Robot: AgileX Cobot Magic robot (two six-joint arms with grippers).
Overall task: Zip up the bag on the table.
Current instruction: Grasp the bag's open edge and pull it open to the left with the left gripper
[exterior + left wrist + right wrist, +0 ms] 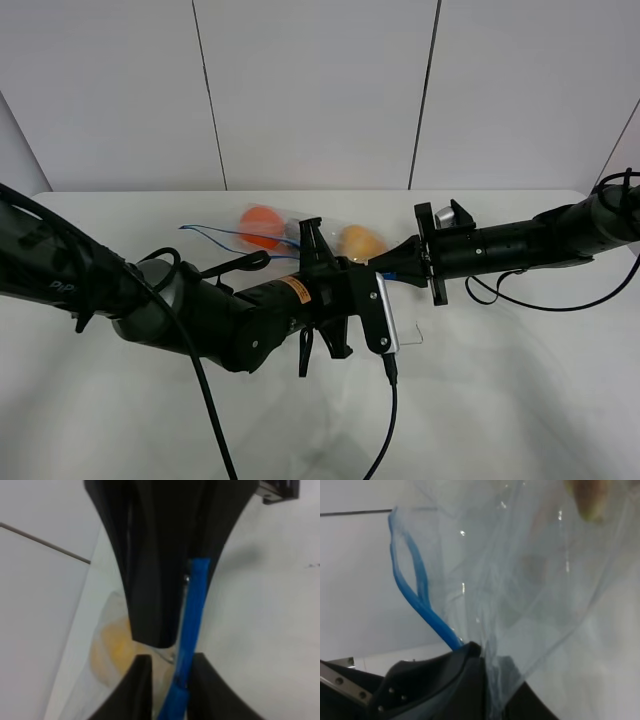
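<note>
The clear bag (300, 232) lies on the white table (520, 390) at the middle back, showing an orange item (262, 225) and a yellow one (360, 242). Its blue zipper strip (215, 240) gapes open in a loop at the left end. My left gripper (372, 272) and right gripper (400, 262) meet at the bag's right end. In the left wrist view my left gripper (181, 670) is shut on the blue strip (195, 605), right below the right gripper's black fingers (160, 580). In the right wrist view my right gripper (482, 670) is shut on the plastic (530, 580) and strip (417, 595).
A black cable (388, 420) hangs from the left wrist camera toward the table's front. Another cable (540, 300) loops under the right arm. Grey wall panels (320, 90) stand just behind the table's far edge.
</note>
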